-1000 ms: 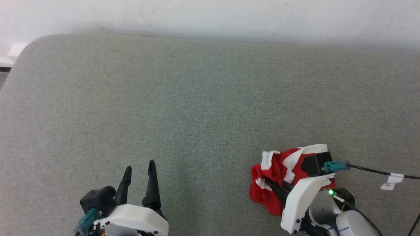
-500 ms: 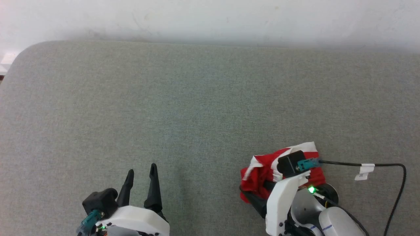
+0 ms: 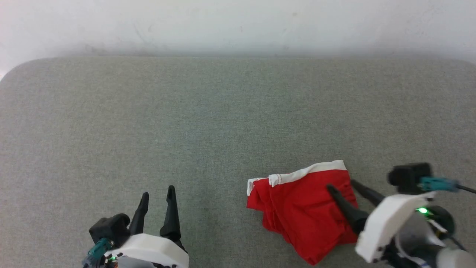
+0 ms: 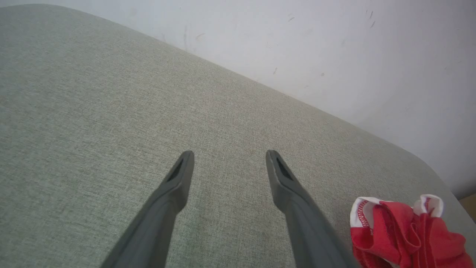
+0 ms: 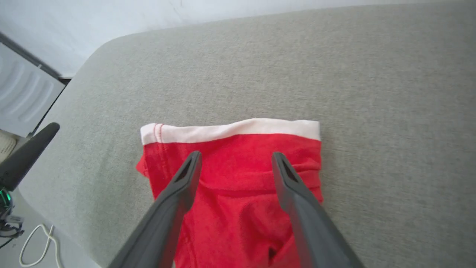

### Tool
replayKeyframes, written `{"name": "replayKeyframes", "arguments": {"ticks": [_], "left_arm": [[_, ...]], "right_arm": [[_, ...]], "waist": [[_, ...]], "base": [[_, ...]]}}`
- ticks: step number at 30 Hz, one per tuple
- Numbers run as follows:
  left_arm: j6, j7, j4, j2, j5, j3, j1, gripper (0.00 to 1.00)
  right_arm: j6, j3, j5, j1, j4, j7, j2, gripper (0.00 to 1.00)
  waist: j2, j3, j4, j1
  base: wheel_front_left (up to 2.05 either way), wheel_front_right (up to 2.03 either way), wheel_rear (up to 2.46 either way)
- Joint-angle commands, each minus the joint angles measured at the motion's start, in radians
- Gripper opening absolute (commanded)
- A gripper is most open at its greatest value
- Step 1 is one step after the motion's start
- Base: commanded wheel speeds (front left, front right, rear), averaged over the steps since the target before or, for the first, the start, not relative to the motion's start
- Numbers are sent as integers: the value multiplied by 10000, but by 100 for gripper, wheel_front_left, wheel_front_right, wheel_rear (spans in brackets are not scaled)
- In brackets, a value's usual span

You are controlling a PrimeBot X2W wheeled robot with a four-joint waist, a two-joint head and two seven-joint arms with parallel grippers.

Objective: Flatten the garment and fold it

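Note:
The garment [image 3: 301,214] is red with a white band along its far edge and lies loosely doubled over on the grey padded surface [image 3: 223,119], near the front right. My right gripper [image 3: 341,185] stands open over its right part, one finger above the red cloth, holding nothing. In the right wrist view the open fingers of the right gripper [image 5: 236,154] straddle the garment [image 5: 234,212] just short of its white band. My left gripper [image 3: 158,191] is open at the front left, apart from the cloth. In the left wrist view the left gripper [image 4: 229,153] points at bare surface, with the garment [image 4: 405,234] at the lower right.
A white wall [image 3: 238,26] runs behind the surface's far edge. A black cable [image 3: 466,189] leaves my right wrist at the right border. In the right wrist view the surface's rounded corner [image 5: 100,48] drops off to a white panel [image 5: 22,96] and a loose cord [image 5: 37,245] below.
The right gripper has opened, released the bunched garment and drawn back to the right. The garment now lies flatter, its white band showing. The head camera has also shifted.

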Motion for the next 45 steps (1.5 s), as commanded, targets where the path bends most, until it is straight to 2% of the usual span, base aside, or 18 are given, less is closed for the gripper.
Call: {"name": "replayKeyframes", "arguments": {"ticks": [1, 6, 10, 31, 32, 33, 34, 35, 45], "left_arm": [[-8, 1, -29, 47, -27, 17, 48, 100], [25, 64, -106, 95, 7, -24, -9, 100], [15, 122, -129, 95, 38, -101, -108, 100], [43, 234, -191, 126, 119, -260, -425, 100], [53, 234, -202, 131, 122, -259, -431, 100], [59, 237, -212, 133, 126, -264, -440, 100], [63, 240, -220, 131, 127, -271, -450, 100], [66, 243, -225, 128, 127, -279, -458, 100], [137, 167, -289, 171, 101, -190, -347, 100]], "right_arm": [[-7, -113, -29, 112, -86, -28, 9, 100], [-7, -1225, -286, 492, -389, 34, 9, 100], [-7, -1435, -435, 406, -57, 108, 9, 100], [-7, -954, -865, -915, 2880, 393, 9, 100], [-7, -934, -791, -937, 3008, 460, 9, 88], [-7, -935, -711, -963, 3126, 511, 9, 47], [-7, -976, -660, -993, 3227, 521, 9, 26], [-7, -994, -640, -1024, 3317, 519, 9, 0], [-7, -1479, -771, -1404, 3855, -54, 9, 0]], "waist": [[0, 28, -28, 0], [0, 147, -83, 0], [0, 255, -51, 0], [0, 698, 763, 0], [0, 712, 779, 0], [0, 724, 799, 0], [0, 732, 819, 0], [0, 735, 833, 0], [0, 518, 663, 0]], "base": [[0, 0, 0], [0, 0, 0], [0, 0, 0], [0, 0, 0], [0, 0, 0], [0, 0, 0], [0, 0, 0], [0, 0, 0], [0, 0, 0]]}}
